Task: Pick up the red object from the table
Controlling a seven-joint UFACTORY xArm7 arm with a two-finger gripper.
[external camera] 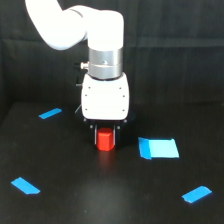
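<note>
The red object [105,140] is a small stubby red-orange cylinder near the middle of the black table [100,195]. My gripper [105,137] hangs straight down from the white arm, directly over it. Its two dark fingers [94,134] press against the left and right sides of the red object, so it is shut on it. The object's top lies tucked under the gripper's body. Its lower edge is level with the table; whether it touches the surface I cannot tell.
A large blue tape rectangle [158,148] lies just to the exterior view's right of the red object. Blue tape strips lie at the back left [50,113], front left [25,185] and front right [196,194]. A black curtain hangs behind the table.
</note>
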